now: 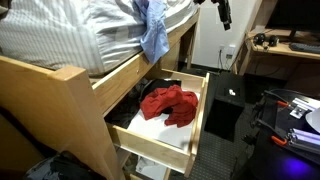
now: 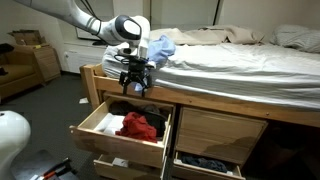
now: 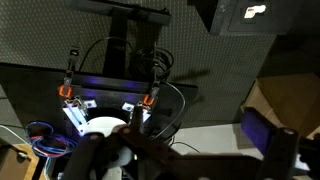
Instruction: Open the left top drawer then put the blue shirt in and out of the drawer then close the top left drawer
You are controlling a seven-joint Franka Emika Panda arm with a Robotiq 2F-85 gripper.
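Left top drawer [image 2: 110,143] stands open, lower left of frame; blond wood walls, plain flat front, white bottom; a crumpled red garment [image 2: 138,126] lies inside. Blue shirt [image 2: 158,47], soft and rumpled, is draped over the bed [image 2: 250,100] edge above, beside striped bedding [image 1: 60,35]; gripper [image 2: 135,85] jaws released, empty, well away from the shirt.
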